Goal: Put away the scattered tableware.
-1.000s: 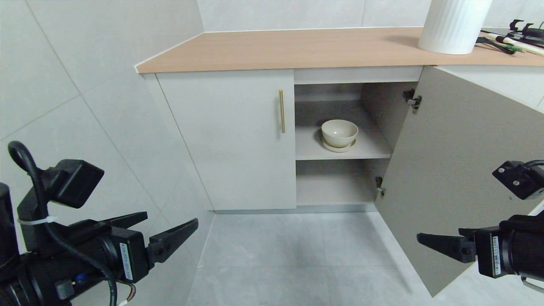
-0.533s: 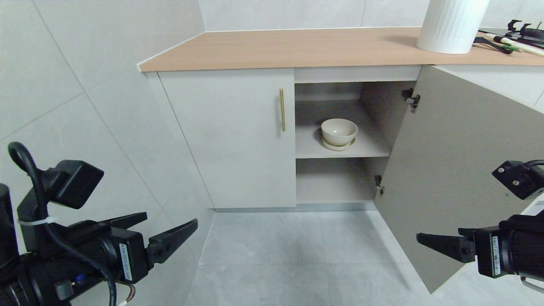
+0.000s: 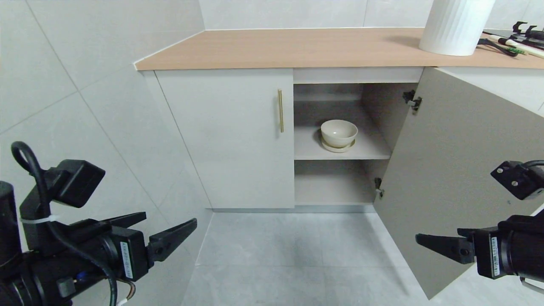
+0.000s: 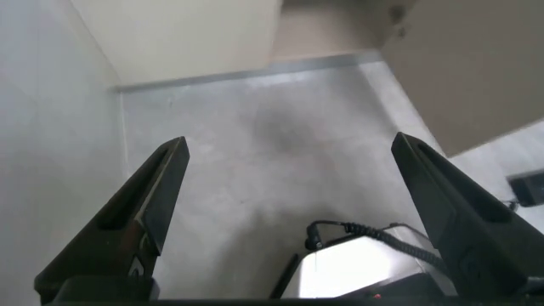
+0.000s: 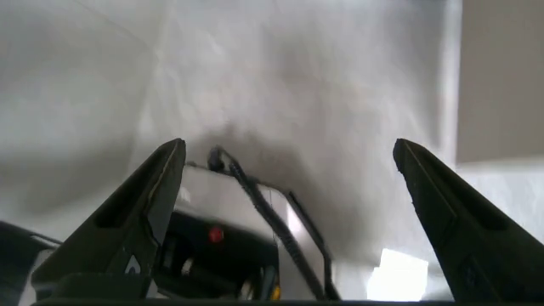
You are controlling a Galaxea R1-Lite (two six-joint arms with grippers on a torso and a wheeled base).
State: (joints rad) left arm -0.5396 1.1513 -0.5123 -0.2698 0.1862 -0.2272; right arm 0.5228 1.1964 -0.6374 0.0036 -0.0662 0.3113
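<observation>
Pale tiled walls and floor were seen around a low cabinet under a wooden countertop (image 3: pixel 297 46). Its right door (image 3: pixel 446 170) was swung open at three o'clock of the upper shelf (image 3: pixel 374 148), where a cream bowl (image 3: pixel 338 132) was set on a small plate (image 3: pixel 338 148). The left end effector (image 3: pixel 171 217) was held low at eight o'clock and the right end effector (image 5: pixel 285 151) at four o'clock, both with fingers spread and nothing held. Over the last second only a slight shift of the whole head view was noted. Bowl, plate and door were left unmoved. The stowing was judged done, with the door yet to be closed.
</observation>
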